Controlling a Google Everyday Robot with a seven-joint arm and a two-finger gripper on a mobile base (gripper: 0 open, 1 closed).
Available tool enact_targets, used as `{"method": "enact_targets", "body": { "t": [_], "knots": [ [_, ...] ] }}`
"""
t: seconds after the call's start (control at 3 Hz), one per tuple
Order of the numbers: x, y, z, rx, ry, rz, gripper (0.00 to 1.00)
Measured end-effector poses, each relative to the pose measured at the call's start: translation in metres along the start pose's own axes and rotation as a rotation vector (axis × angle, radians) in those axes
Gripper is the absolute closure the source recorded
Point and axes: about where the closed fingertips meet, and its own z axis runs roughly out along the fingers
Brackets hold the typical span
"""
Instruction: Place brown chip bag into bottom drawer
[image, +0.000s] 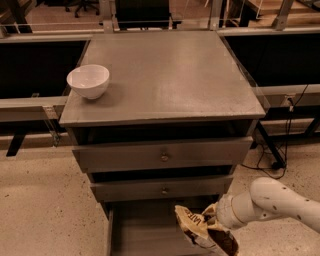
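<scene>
The brown chip bag (202, 230), wrinkly dark brown and pale yellow with dark lettering, hangs over the right part of the open bottom drawer (145, 232). My gripper (214, 218) comes in from the right on a white arm and is shut on the bag's upper right edge. The bag hides the fingertips. The bottom drawer is pulled out toward the camera and its grey floor shows to the left of the bag.
A white bowl (88, 80) stands at the left edge of the grey cabinet top (165, 75). Two upper drawers with small round knobs (164, 157) sit slightly open above the bottom one. Cables lie on the speckled floor at the right (272, 160).
</scene>
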Motion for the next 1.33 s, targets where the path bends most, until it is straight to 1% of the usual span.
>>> {"method": "enact_targets", "body": {
  "t": [0.33,0.67,1.0,1.33],
  "knots": [
    [0.000,0.000,0.000,0.000,0.000,0.000,1.00],
    [0.017,-0.015,0.022,0.040,0.018,-0.002,1.00],
    [0.028,-0.045,0.083,0.130,-0.059,-0.065,0.98],
    [0.032,-0.053,0.118,0.171,-0.101,-0.105,0.75]
  ]
}}
